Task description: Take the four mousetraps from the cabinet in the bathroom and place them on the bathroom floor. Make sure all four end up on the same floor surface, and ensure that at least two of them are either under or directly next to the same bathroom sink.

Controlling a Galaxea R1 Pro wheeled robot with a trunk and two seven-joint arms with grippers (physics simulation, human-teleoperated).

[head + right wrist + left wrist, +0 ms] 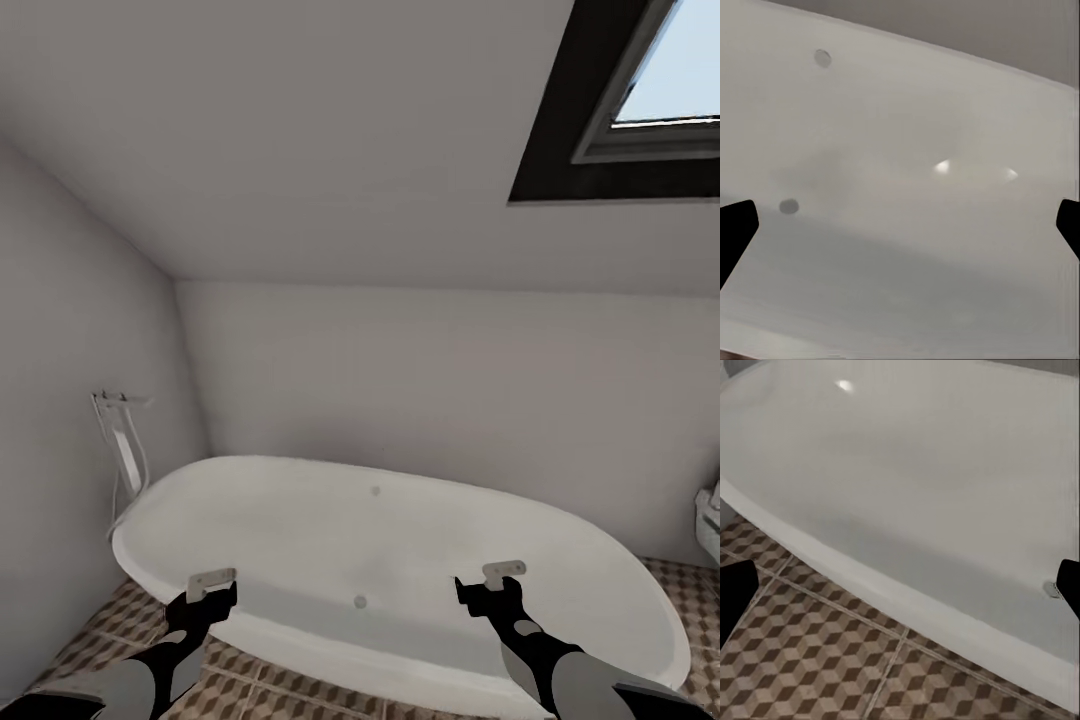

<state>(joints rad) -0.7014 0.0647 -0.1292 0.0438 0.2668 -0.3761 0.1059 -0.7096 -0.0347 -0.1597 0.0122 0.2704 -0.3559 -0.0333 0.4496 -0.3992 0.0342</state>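
The mousetraps, the cabinet and the sink are out of view. The cube-patterned bathroom floor (250, 685) runs along the near side of a white bathtub (400, 540), and the same tiles (817, 660) lie below the tub's outer wall. My left gripper (208, 592) hangs open over the tub's near rim with nothing between its fingers (735, 592). My right gripper (492, 585) is open too, held over the tub's inside, its fingertips (735, 232) far apart and empty.
The long oval bathtub stands against the back wall under a sloped ceiling with a skylight (640, 90). A chrome tap and hand shower (122, 440) are mounted on the left wall. A white fixture (710, 520) is cut off at the right edge.
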